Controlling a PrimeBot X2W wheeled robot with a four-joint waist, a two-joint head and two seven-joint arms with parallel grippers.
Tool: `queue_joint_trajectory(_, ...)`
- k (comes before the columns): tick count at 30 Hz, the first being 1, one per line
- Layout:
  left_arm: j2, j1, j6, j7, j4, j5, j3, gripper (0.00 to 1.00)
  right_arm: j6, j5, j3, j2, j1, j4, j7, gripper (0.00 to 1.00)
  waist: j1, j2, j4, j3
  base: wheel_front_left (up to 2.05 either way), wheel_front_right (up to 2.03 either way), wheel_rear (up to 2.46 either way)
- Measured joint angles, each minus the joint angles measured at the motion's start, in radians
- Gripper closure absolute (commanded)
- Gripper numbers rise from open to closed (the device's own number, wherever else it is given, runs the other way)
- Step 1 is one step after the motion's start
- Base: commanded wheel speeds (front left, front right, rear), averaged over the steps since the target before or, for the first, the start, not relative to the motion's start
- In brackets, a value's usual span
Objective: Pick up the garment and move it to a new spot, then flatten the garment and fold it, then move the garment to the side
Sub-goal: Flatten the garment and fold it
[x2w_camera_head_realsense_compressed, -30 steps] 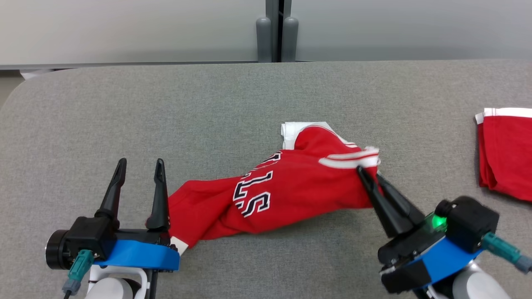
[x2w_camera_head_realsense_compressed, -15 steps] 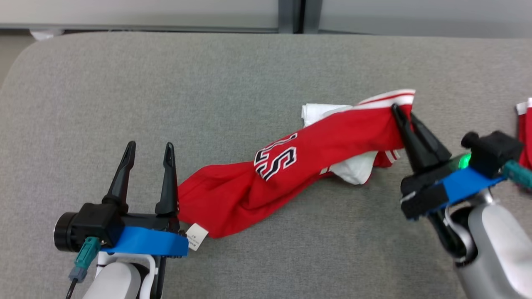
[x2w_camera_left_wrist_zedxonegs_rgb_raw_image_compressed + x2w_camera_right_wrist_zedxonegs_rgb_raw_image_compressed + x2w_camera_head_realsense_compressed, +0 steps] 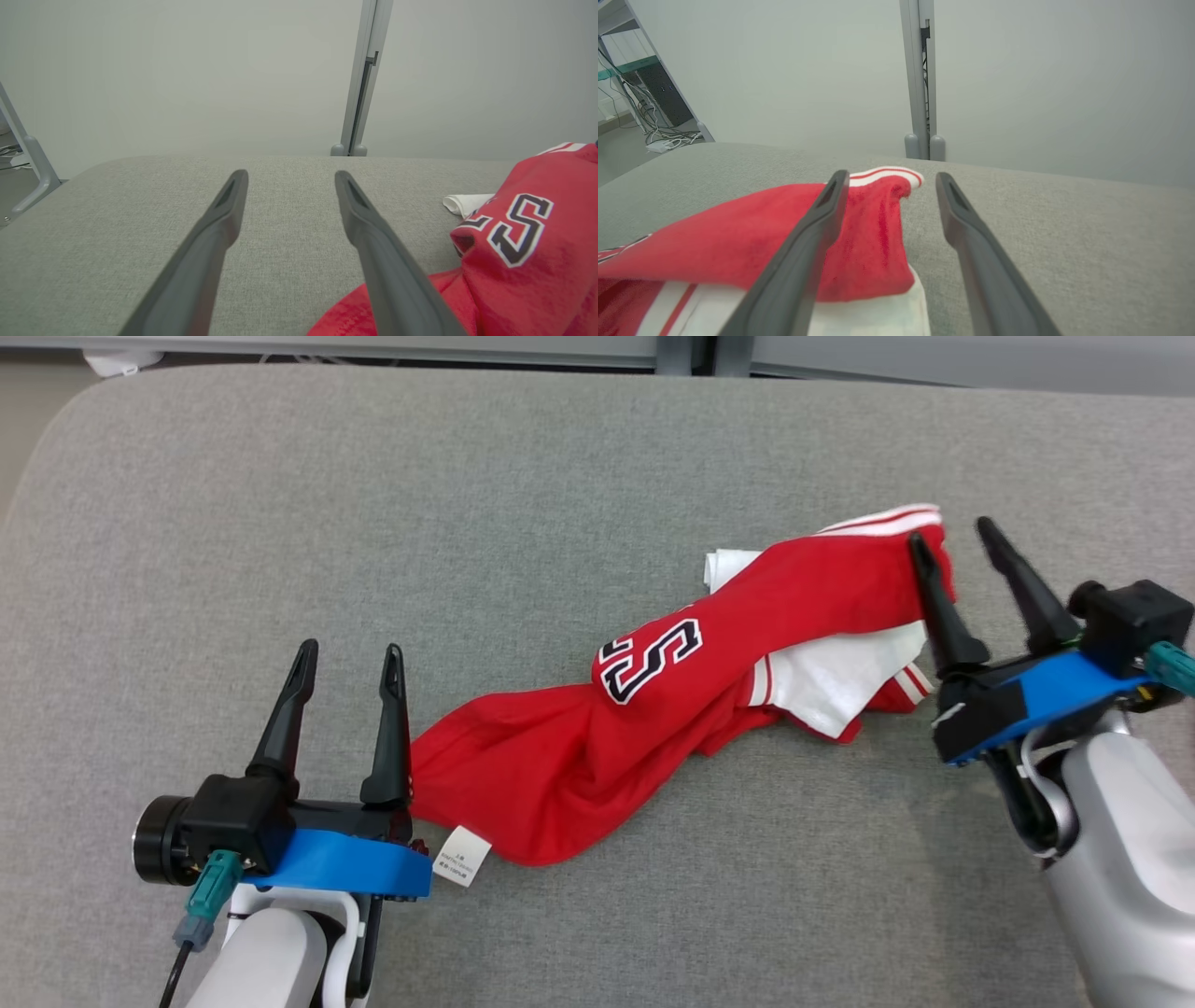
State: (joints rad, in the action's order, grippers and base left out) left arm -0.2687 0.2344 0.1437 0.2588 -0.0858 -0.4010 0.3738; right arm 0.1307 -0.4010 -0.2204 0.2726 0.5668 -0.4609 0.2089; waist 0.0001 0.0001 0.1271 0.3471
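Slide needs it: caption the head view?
Crumpled red-and-white jersey on grey fabric table, open left gripper and open right gripper at its ends.

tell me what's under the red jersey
White cloth with red stripes pokes out from under the red fold of the jersey, lying on the grey table. Anything beneath the bunched middle is covered.

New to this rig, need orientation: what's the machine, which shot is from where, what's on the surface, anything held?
It is a two-armed wheeled robot. The wide shot comes from its head camera, looking down; the other two come from cameras on each wrist, looking along that arm's two dark fingers. On the grey fabric-covered table lies a crumpled red jersey with white trim and dark lettering. The left gripper sits open beside its tagged end; the right gripper is open at the striped end. Nothing is held.
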Motion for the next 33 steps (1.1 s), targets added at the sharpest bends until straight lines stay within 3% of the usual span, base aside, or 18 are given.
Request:
queue_joint_trajectory(8,-0.019,-0.021,0.014,0.001,-0.012,0.014,-0.007,0.00,0.000,0.099,0.125,0.007,-0.134,0.138,0.040,0.00,-0.0001,-0.0001,-0.042,-0.059,0.00,0.00,0.00)
queue_joint_trajectory(16,-0.048,-0.076,0.027,-0.014,-0.011,0.013,-0.009,0.00,0.000,0.165,0.243,-0.067,-0.393,0.378,-0.046,0.00,-0.0002,-0.0001,-0.085,-0.141,0.00,0.00,0.00)
queue_joint_trajectory(24,-0.075,-0.126,0.044,-0.041,0.013,0.012,-0.009,0.00,0.000,0.197,0.272,-0.142,-0.556,0.543,-0.143,0.00,-0.0003,-0.0002,-0.119,-0.192,0.00,0.00,0.00)
queue_joint_trajectory(33,-0.087,-0.139,0.057,-0.057,0.035,0.010,-0.008,0.00,0.000,0.198,0.275,-0.155,-0.576,0.587,-0.173,0.00,-0.0002,-0.0002,-0.125,-0.197,0.00,0.00,0.00)
